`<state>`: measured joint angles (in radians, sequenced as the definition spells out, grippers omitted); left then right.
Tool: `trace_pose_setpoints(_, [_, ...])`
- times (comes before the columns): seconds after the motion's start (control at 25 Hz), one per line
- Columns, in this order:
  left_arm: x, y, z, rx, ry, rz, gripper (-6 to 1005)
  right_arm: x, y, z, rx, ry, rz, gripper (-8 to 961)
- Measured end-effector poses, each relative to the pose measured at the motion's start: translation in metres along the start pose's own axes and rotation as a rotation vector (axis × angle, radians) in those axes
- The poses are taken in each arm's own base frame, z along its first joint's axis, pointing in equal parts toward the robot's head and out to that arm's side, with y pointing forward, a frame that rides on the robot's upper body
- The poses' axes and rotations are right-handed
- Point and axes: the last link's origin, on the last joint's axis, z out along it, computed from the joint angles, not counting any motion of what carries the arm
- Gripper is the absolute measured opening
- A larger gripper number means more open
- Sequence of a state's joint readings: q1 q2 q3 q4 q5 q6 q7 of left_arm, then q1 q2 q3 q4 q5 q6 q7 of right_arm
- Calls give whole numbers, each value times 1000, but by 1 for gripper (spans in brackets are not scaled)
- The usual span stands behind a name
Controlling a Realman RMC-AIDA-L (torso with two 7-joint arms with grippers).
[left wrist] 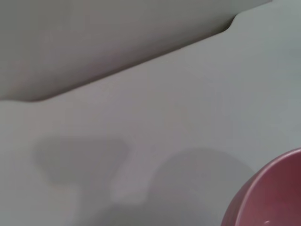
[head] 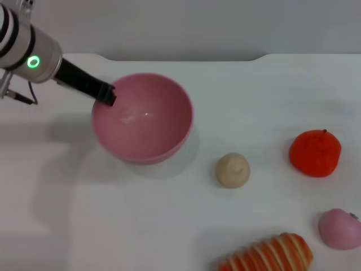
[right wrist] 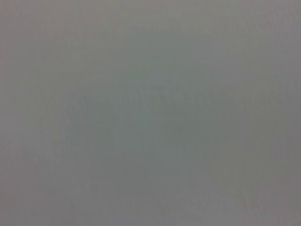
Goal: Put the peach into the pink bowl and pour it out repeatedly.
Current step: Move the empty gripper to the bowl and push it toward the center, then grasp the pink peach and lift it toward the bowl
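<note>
The pink bowl [head: 142,117] is empty and tipped up, so the peach [head: 340,228] is already poured out, lying well to the bowl's right and nearer the robot. The left gripper [head: 109,95] pinches the bowl's left rim. Bare table [head: 84,226] opens beside the bowl. The right gripper is unseen.

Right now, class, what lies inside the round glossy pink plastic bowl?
The round glossy pink plastic bowl holds no fruit; only the left gripper sits at its rim. The soft-pink peach lies apart on the white table.
</note>
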<state>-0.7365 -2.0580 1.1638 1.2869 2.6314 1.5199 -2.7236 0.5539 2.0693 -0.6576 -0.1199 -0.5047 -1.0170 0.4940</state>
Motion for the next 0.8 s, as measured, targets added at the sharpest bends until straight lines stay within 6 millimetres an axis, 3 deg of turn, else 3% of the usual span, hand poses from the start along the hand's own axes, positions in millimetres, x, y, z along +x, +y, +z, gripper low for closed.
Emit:
trace_pose_setpoints(0.24, [6,5,-3,-7,14,15,43,-8,1,5,-20,-22,-13,501])
trace_pose_setpoints(0.44, [3,4,-1,-10,10,14,43,-27,9,13,-189,-11,46,500])
trace_pose_setpoints(0.6, [0,2,0,-14,9,8,43,-61,23,18,-413,30,122,500])
trace_pose_setpoints(0.8, [-1,1,1,-13,10,5,43,-109,40,11,-644,34,148,499])
